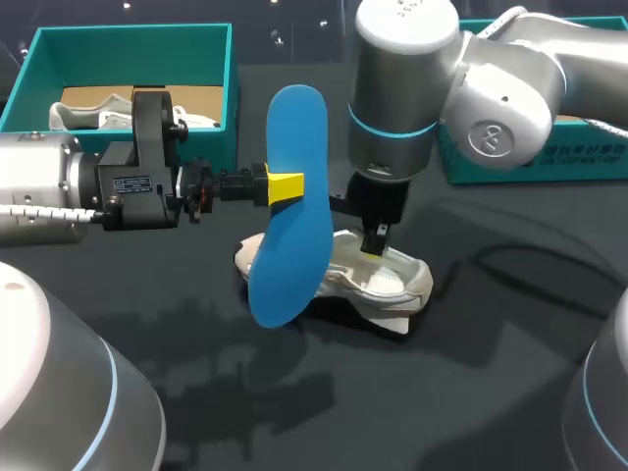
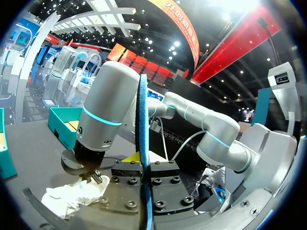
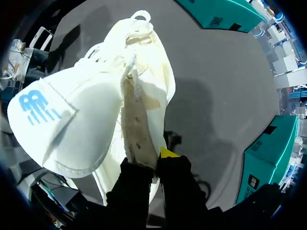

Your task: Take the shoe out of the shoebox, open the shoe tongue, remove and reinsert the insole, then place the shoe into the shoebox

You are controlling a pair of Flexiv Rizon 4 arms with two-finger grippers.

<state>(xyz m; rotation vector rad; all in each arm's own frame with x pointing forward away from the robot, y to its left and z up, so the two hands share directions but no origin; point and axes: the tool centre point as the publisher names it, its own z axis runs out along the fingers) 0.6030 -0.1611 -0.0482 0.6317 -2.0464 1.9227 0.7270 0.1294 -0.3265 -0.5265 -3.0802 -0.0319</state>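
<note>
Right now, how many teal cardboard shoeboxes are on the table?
2: one teal cardboard shoebox far left, holding a white shoe; the other shoebox far right, behind the right arm.

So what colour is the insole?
The insole is bright blue; the head view shows it best.

Dark grey matte table (image 1: 510, 373), soft shadows across its surface
</note>
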